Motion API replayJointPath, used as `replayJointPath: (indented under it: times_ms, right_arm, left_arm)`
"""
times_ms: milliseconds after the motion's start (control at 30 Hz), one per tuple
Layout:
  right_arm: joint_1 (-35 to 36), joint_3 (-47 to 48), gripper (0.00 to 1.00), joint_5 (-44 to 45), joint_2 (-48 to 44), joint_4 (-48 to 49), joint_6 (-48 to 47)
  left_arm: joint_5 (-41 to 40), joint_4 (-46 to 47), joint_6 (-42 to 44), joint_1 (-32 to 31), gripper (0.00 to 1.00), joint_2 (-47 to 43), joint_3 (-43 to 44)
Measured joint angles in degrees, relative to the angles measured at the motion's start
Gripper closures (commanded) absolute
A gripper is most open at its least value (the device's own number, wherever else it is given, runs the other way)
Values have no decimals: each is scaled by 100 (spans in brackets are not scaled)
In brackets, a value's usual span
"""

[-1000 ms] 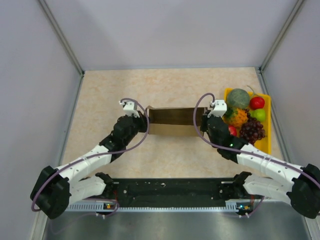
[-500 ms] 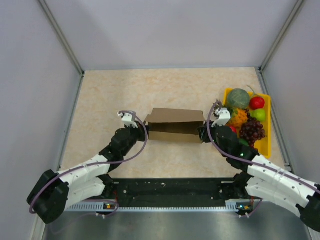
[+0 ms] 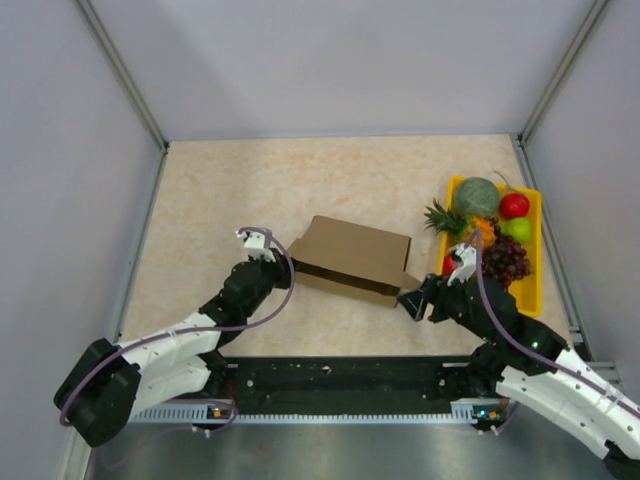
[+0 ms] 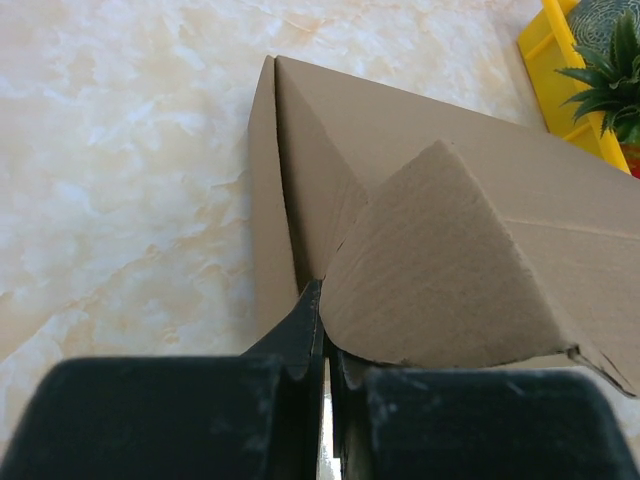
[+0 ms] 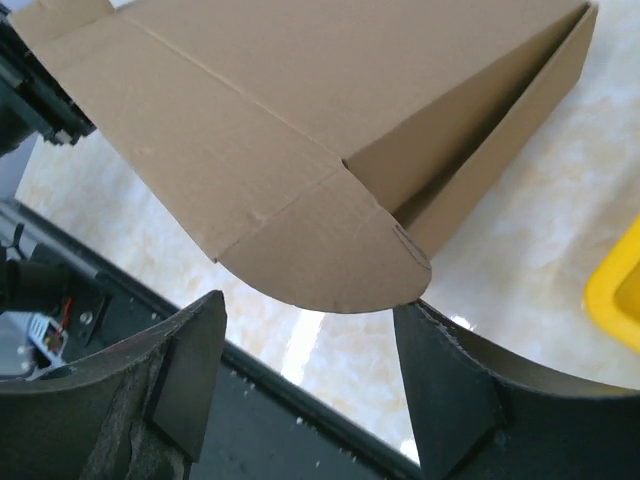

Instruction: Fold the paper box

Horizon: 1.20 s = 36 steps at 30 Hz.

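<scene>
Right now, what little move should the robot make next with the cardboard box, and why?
Probably ease the right gripper forward and close it on the rounded flap of the paper box. Its jaws stand open just short of that flap, which sticks out untucked. The left gripper is shut at the box's other end, so this end looks like the free one to work on.
</scene>
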Motion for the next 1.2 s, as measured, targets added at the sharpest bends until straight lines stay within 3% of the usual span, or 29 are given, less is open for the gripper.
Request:
replayJointPath:
  times_ms: [100,233,467,633,833,900,967,1100,1200]
  right_arm:
    - [4,223,32,-184,-50,-503,284]
    - [7,1025,43,-339,-13,-807,511]
    - [9,2538,46,-728,1373,-411,535]
    - [9,2625,51,-968,2374,334,555]
    - [-111,1836,72,-1394,4017,2750,1073]
    - [-238,1416,72,-1652,4684,3602,1349]
    - [-334,1154,72,-1814,5222,4166,1547]
    - [-380,782,73,-2114,5877,5274,1764]
    - [-380,671,73,-2258,6028,5895,1818]
  left_arm:
    - [0,0,-4,0,100,37,-11]
    - [0,-2,-13,-4,100,87,-20]
    - [-7,28,-87,-9,100,164,-22]
    - [-2,210,-212,-9,100,354,-46]
    - [0,448,-369,-9,100,522,-254]
    - [-2,439,-404,-9,100,520,-308]
    - [-2,422,-435,-9,94,490,-334]
    - [0,90,-511,-11,60,269,-372]
    - [57,-437,-671,-20,50,59,-389]
